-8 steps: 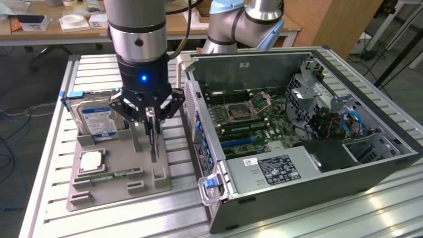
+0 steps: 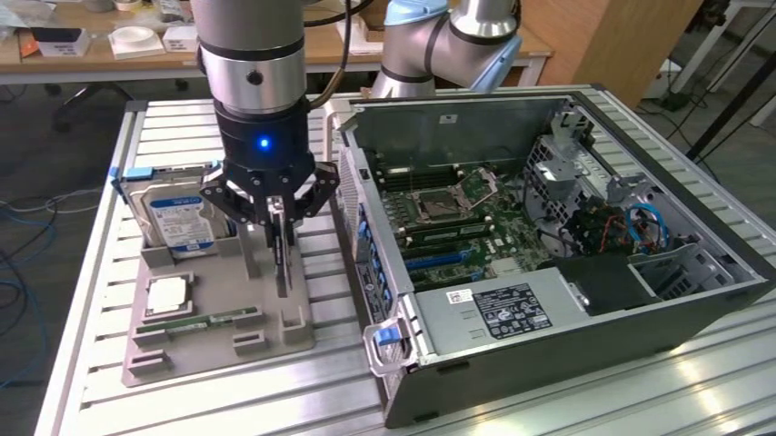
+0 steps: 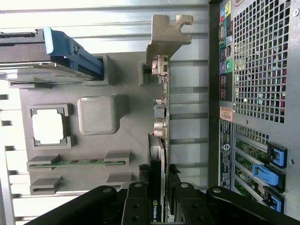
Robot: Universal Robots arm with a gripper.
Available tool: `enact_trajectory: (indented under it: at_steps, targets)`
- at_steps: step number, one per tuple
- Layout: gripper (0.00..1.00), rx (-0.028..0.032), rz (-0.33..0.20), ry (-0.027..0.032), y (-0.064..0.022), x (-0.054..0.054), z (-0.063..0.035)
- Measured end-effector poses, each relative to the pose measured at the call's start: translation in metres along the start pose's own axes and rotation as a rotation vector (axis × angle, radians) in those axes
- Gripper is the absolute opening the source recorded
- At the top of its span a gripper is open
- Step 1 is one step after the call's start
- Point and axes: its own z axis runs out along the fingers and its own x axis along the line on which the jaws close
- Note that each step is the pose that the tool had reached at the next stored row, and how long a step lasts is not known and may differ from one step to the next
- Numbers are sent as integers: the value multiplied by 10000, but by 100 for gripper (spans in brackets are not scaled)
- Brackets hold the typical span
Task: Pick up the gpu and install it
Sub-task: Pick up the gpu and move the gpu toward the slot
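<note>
The gpu (image 2: 283, 268) is a thin dark card standing on edge over the grey parts holder (image 2: 194, 350), to the exterior view's left of the open computer case (image 2: 582, 300). My gripper (image 2: 280, 227) comes straight down on it, and the fingers are shut on the card's upper edge. In the wrist view the gpu (image 3: 160, 122) runs away from my gripper (image 3: 158, 208), with its silver bracket (image 3: 164, 42) at the far end and a black finger (image 3: 137, 206) pressed against each face. Whether the card's lower edge rests in the holder, I cannot tell.
The holder also carries a hard drive (image 2: 180, 213) with a blue-white label, a processor chip (image 2: 167, 292) and a green memory stick (image 2: 200, 320). The case lies open with its motherboard (image 2: 467, 227) facing up. Its perforated rear panel (image 3: 255, 70) is close beside the card.
</note>
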Motion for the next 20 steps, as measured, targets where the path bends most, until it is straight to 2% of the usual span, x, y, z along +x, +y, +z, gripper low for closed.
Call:
enact_trajectory:
  at_steps: [20]
  targets:
    - [26, -1, 0, -1, 0, 5, -4]
